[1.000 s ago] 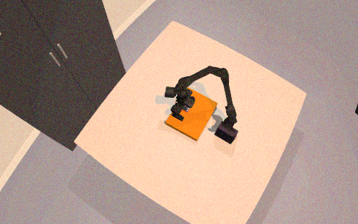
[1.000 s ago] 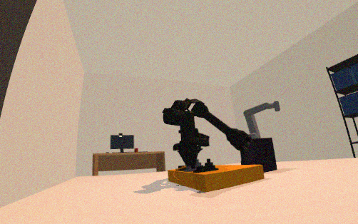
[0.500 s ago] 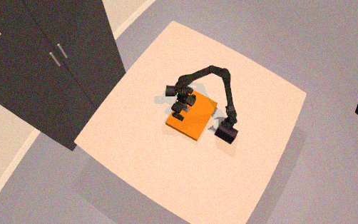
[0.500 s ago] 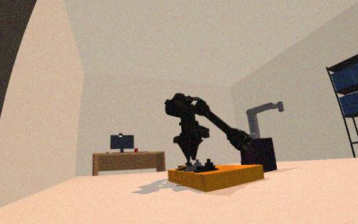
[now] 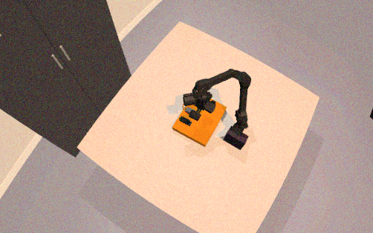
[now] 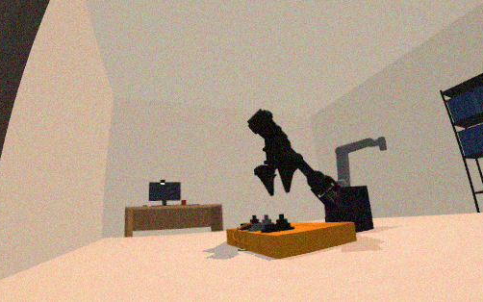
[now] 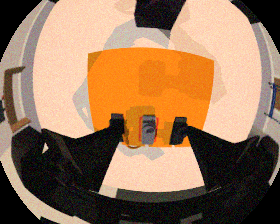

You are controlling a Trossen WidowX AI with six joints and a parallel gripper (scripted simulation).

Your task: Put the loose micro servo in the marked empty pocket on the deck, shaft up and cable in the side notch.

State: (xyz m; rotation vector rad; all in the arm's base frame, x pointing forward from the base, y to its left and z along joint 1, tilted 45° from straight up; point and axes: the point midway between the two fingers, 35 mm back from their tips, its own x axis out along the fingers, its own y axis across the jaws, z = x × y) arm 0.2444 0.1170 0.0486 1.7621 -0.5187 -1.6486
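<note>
Servo point(image 7: 148, 131) sits in the row of servos at the deck point(image 7: 151, 90) edge nearest the wrist camera, grey-topped between two darker ones; whether its ears lie flat cannot be told. Hand point(image 6: 276, 185) hangs above the deck, fingers spread wide, holding nothing. Judged light, rigid, smooth-cased, thin cable; best gripped across the flat sides.

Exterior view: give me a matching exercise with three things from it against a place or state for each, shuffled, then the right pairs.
Things:
1. gripper
2. orange deck
3. row of servos

Places or states:
A. lying on the table
B. raised in the air, fingers apart, holding nothing
C. sitting in the top face of the orange block

Pairs: 1-B, 2-A, 3-C
</note>
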